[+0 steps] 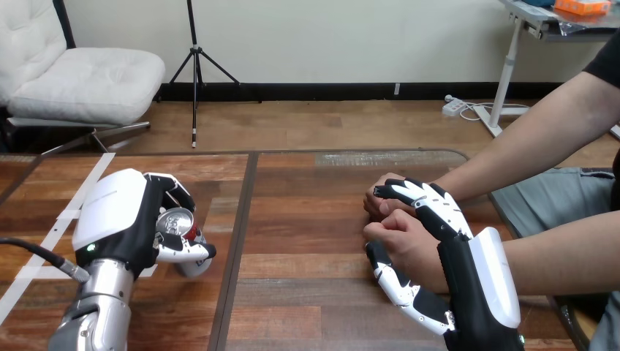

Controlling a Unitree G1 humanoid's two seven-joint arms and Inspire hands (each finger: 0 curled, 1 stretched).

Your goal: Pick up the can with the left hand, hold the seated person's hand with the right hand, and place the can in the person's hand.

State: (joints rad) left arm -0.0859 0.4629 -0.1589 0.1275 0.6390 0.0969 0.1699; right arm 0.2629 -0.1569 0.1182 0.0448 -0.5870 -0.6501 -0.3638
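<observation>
A red and silver can (178, 222) stands on the wooden table (307, 219) at the left. My left hand (121, 216) is wrapped round it, fingers curled over its far side and thumb across its near side. At the right, the person's two hands rest on the table as loose fists, the nearer one (402, 241) in front of the farther one (379, 199). My right hand (468, 270) spans both fists, with fingers over the farther one and thumb by the near side of the nearer one.
A dark seam (237, 248) runs down the table between the two sides. White tape strips (69, 216) cross the left part. The person's forearms (526, 146) come in from the right edge.
</observation>
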